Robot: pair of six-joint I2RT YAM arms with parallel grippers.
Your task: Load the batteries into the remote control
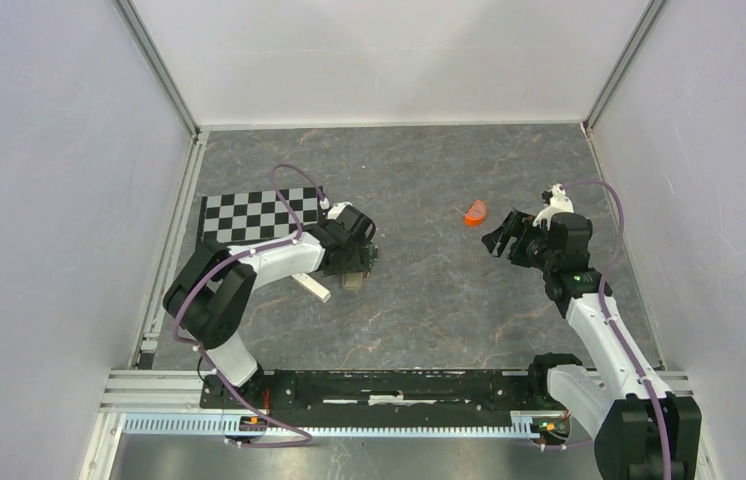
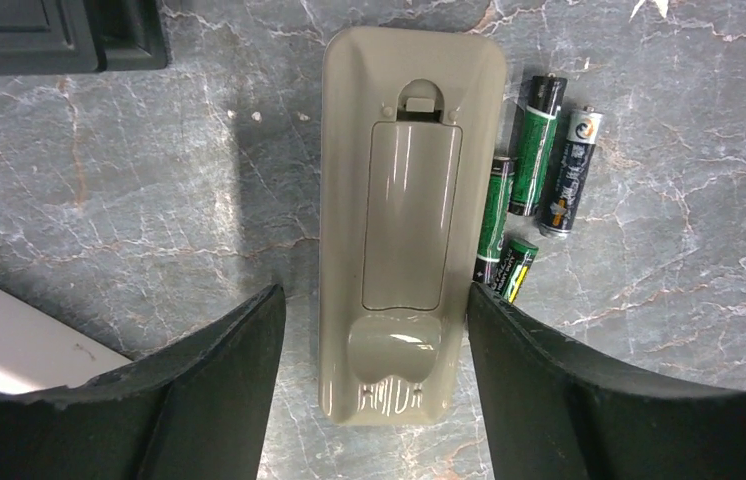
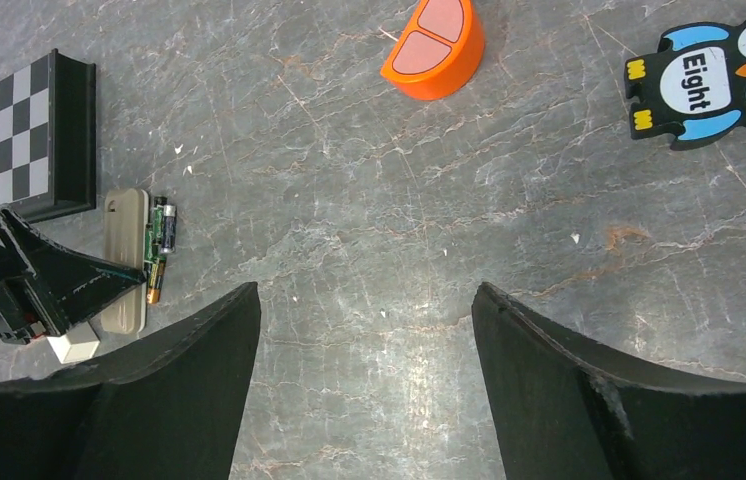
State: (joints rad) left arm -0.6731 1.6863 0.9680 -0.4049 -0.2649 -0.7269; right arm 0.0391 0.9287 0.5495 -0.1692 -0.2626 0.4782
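The remote control lies back-up on the grey marbled table. Its tan battery cover is shut in place. The lower end sits between the fingers of my left gripper.

That gripper is spread around the remote, not clamped on it. A strip of bare table shows between the remote's edge and the finger on the left of my wrist view. The opposite finger stands right at the remote's other edge; I cannot tell whether it touches.

The batteries lie loose on the table just beside that same edge. I count four, three dark with green markings and one black and silver. One rests against the remote's side and the others are fanned out next to it.

A white bar-shaped object lies near the remote on the other side. The black-edged checkerboard is to the left of the remote's top end.

My right gripper hangs well apart over bare table, jaws wide and holding nothing. Beyond it lie an orange half-round block and an owl-shaped piece marked "Eight".
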